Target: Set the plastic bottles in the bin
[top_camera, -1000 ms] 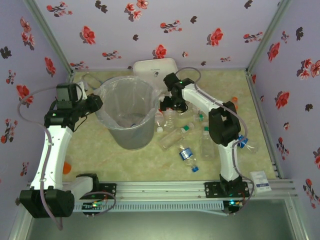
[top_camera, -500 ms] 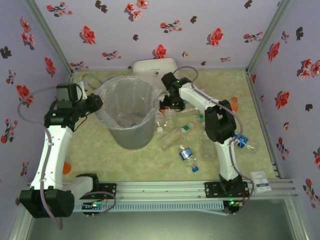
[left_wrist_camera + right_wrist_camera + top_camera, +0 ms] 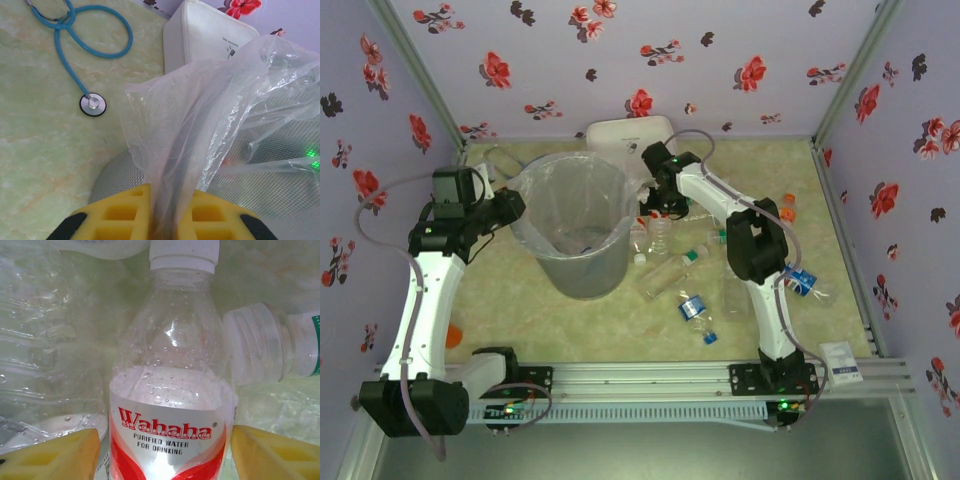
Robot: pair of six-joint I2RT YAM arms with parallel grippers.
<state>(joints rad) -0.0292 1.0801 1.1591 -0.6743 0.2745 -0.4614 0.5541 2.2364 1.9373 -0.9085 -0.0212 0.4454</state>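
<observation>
Lilac walls (image 3: 640,60) printed with red flowers close in a pale green marbled table (image 3: 820,200). The grey bin (image 3: 582,275), lined with a clear bag (image 3: 210,115), stands left of centre. A white container (image 3: 625,133) sits at its 1 o'clock against the back wall. The plastic bottles (image 3: 670,272) lie scattered at the bin's 3 to 4 o'clock, some partly under the right arm (image 3: 752,240). The left hand (image 3: 170,200), at the bin's 9 o'clock, is pressed together on the bag's edge. The right hand (image 3: 165,445) is spread either side of a red-labelled bottle (image 3: 170,365) whose base is cut off; contact is unclear. The bin's contents blur behind the bag.
</observation>
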